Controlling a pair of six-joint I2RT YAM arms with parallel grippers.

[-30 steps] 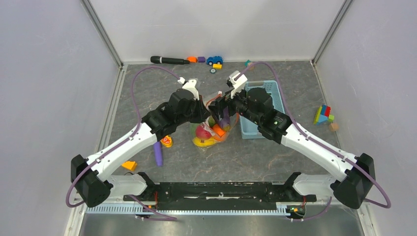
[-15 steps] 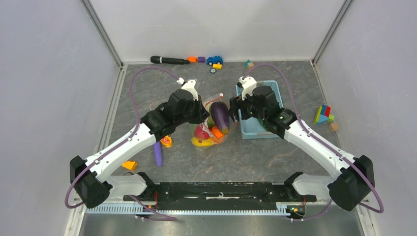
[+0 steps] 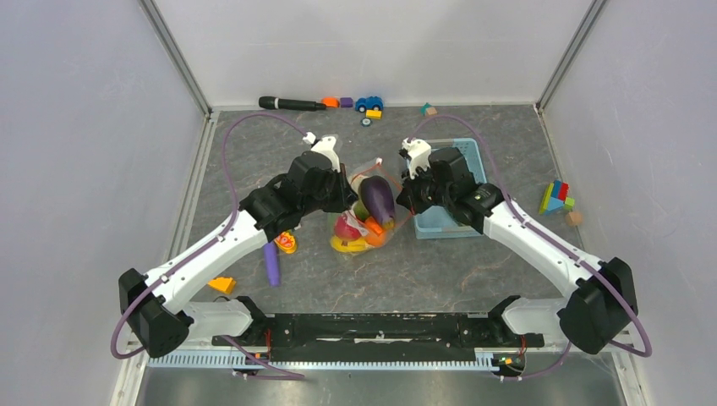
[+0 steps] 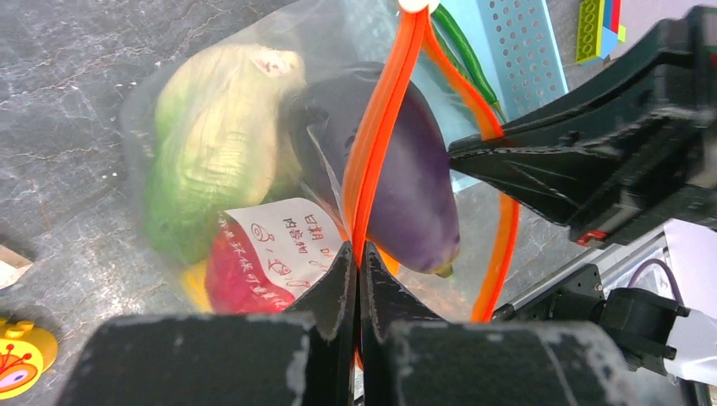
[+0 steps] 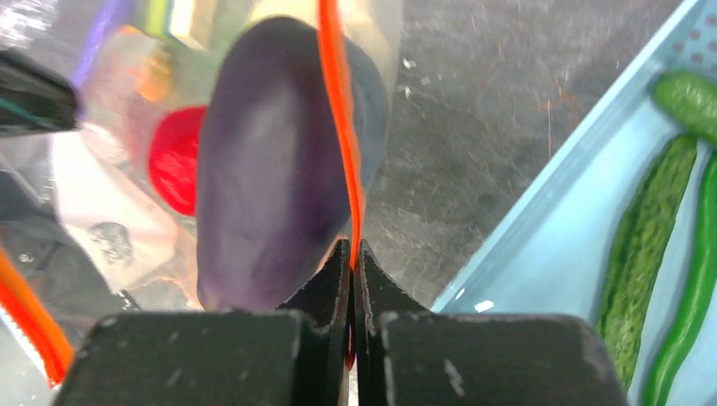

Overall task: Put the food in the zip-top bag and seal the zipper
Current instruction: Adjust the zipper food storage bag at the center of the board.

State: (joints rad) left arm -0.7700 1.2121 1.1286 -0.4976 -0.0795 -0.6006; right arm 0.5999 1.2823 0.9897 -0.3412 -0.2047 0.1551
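Right wrist: eggplant (image 5: pixel 262 194) inside zip-top bag (image 5: pixel 93 203); cucumber (image 5: pixel 643 245) in blue basket (image 5: pixel 541 254).

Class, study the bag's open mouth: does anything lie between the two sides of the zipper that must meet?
No: the eggplant lies in the zip-top bag, below the zipper's two strips, which stand apart. The left hand and right hand each pinch a strip.
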